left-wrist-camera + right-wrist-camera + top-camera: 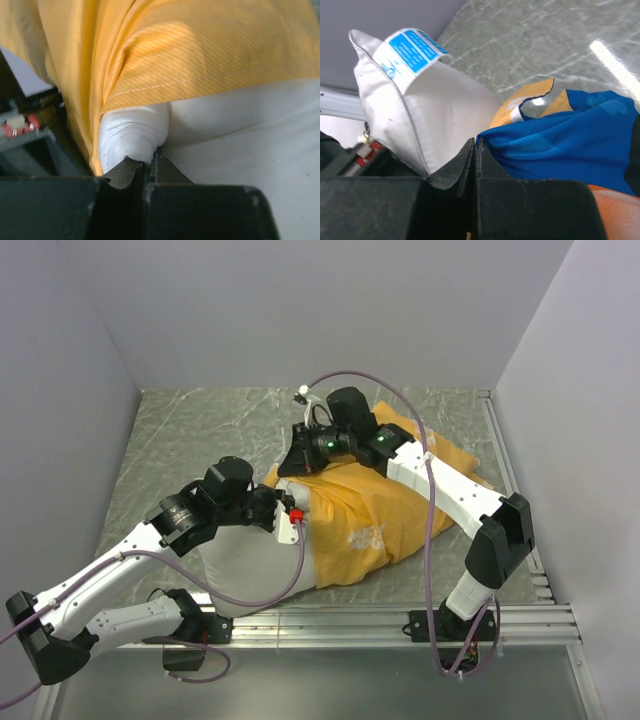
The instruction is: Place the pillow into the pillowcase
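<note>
Top external view is showing the pillow (240, 570) lying across the near left of the table (190, 440), its right end going into the pillowcase (380, 520), which is spreading orange side up toward the right. Most of the white bulk is sitting outside the opening.

The left gripper (285, 515) is working at that opening. In the left wrist view its jaws are pressing together, and a bunched white corner of the pillow is bulging right at their tips, so it seems to be pinching that corner. The stitched orange hem is draping over the white cloth just above. This hold probably serves to drive the stuffing deeper inside.

The right gripper (298, 462) is reaching to the far side of the opening. Its wrist view is showing the jaws closed, apparently nipping the blue layer of the case, likely to keep the mouth from sliding along with the push. A pillow corner with a blue label (412, 50) is sticking up beside it.
</note>
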Action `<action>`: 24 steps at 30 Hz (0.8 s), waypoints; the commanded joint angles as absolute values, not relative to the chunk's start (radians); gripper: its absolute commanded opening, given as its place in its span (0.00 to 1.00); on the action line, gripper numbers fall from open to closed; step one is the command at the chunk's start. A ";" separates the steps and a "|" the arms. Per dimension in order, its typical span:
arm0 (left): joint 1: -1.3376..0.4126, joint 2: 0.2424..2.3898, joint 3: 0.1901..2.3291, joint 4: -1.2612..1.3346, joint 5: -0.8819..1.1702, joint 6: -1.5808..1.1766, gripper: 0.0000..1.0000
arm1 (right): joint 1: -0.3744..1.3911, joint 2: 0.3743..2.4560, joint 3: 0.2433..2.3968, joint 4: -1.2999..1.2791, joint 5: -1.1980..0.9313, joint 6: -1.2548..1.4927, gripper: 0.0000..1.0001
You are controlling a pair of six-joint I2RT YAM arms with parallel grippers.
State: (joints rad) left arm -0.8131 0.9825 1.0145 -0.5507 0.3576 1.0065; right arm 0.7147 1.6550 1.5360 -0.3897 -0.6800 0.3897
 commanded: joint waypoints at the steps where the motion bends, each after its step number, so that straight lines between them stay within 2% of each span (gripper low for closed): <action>1: -0.850 0.968 1.029 -0.302 0.419 1.057 0.00 | 0.811 1.585 1.511 -0.193 -0.787 0.535 0.00; 4: -0.851 0.950 1.013 -0.327 0.410 1.058 0.00 | 0.795 1.586 1.514 -0.256 -0.766 0.476 0.00; 5: -0.851 0.943 1.008 -0.334 0.403 1.055 0.00 | 0.790 1.580 1.508 -0.279 -0.755 0.454 0.02; 6: -0.851 0.934 0.999 -0.340 0.402 1.052 0.00 | 0.767 1.563 1.506 -0.334 -0.735 0.428 0.09; 7: -0.851 0.916 0.979 -0.348 0.397 1.052 0.00 | 0.755 1.554 1.522 -0.371 -0.721 0.363 0.35; 8: -0.853 0.905 0.968 -0.350 0.393 1.052 0.00 | 0.738 1.536 1.537 -0.414 -0.700 0.329 0.47; 9: -0.851 0.896 0.956 -0.345 0.388 1.052 0.00 | 0.701 1.525 1.555 -0.492 -0.671 0.289 0.54; 10: -0.853 0.881 0.940 -0.344 0.387 1.049 0.00 | 0.675 1.514 1.577 -0.526 -0.617 0.209 0.67; 11: -0.851 0.876 0.936 -0.345 0.384 1.049 0.00 | 0.652 1.505 1.626 -0.560 -0.577 0.165 0.72; 16: -0.851 0.879 0.953 -0.362 0.391 1.048 0.00 | 0.482 1.502 1.761 -0.744 -0.474 -0.133 0.81; 19: -0.851 0.887 0.956 -0.359 0.390 1.060 0.00 | 0.453 1.542 1.782 -0.825 -0.469 -0.268 0.83; 21: -0.853 0.891 0.960 -0.357 0.388 1.063 0.00 | 0.446 1.592 1.786 -0.901 -0.475 -0.310 0.83; 24: -0.851 0.899 0.968 -0.362 0.384 1.062 0.00 | 0.446 1.641 1.793 -1.013 -0.541 -0.370 0.75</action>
State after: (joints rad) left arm -0.8394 0.8989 0.9302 -0.4671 0.3500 1.0191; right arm 0.4366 1.5753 1.7809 -0.8127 -0.4957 -0.2245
